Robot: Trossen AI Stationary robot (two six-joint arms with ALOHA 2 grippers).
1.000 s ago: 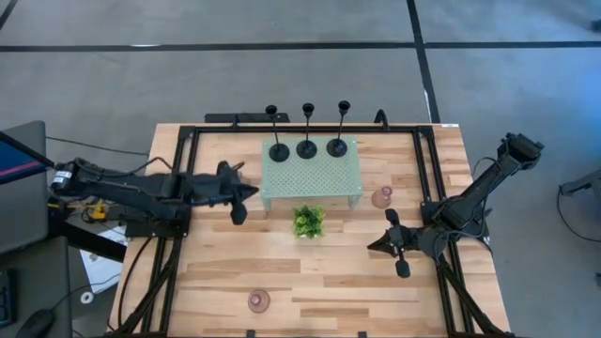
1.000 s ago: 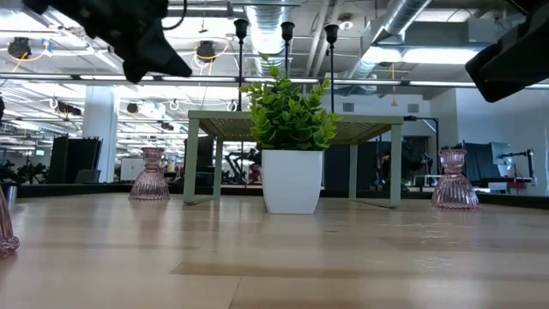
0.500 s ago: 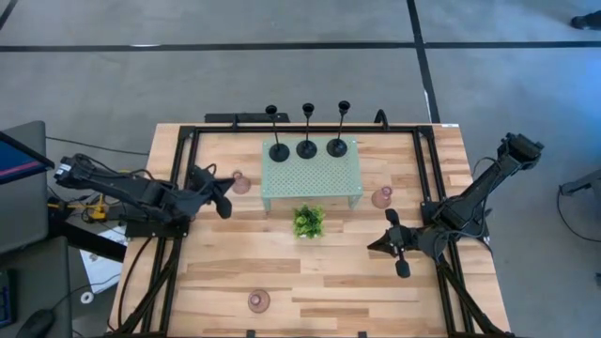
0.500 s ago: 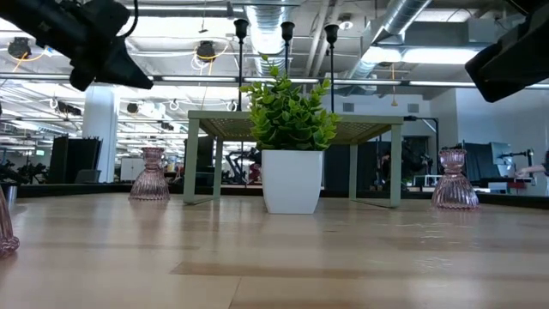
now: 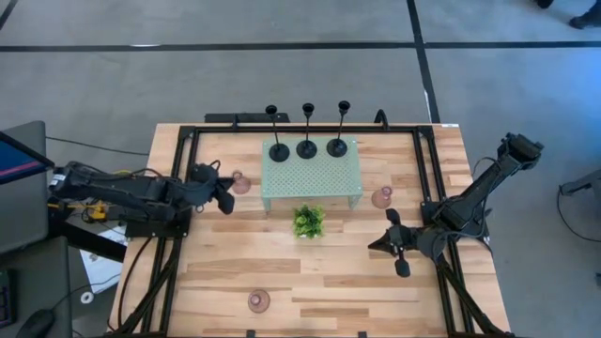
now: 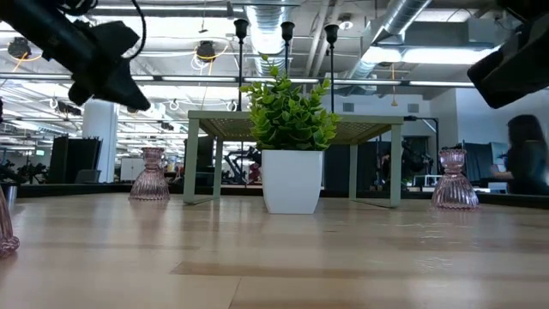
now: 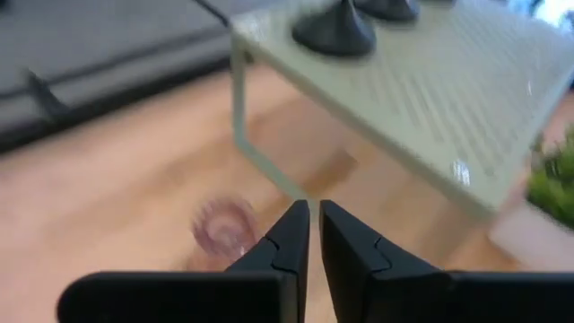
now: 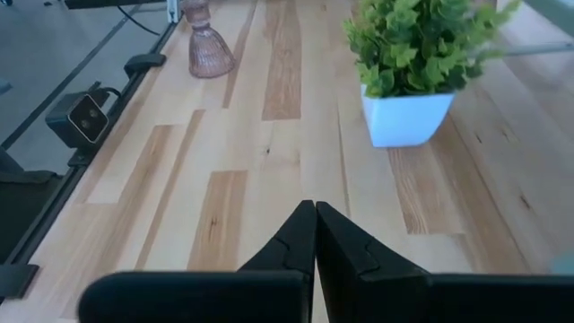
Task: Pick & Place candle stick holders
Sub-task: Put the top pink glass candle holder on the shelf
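Three black candle stick holders (image 5: pixel 307 147) stand by their round bases on the mint-green stand (image 5: pixel 312 183). Three pink glass holders stand on the table: one left of the stand (image 5: pixel 241 181), one right of it (image 5: pixel 381 197), one near the front edge (image 5: pixel 258 300). My left gripper (image 5: pixel 228 200) hangs shut above the table, just left of and nearer than the left pink holder (image 7: pixel 222 224). My right gripper (image 5: pixel 377 243) is shut and empty, right of the plant, pointing toward the table's left; its wrist view shows the near pink holder (image 8: pixel 209 45).
A small green plant in a white pot (image 5: pixel 308 222) stands in front of the stand. Black frame rails (image 5: pixel 178 188) run along the table's left, right and far sides. Bare wood lies between the plant and the front edge. A person shows at the right in the low view (image 6: pixel 523 159).
My left gripper has drawn back toward the table's left edge, off the left pink holder that it covered from above, and has come down a little. The holder stands where it was. My right arm has kept still.
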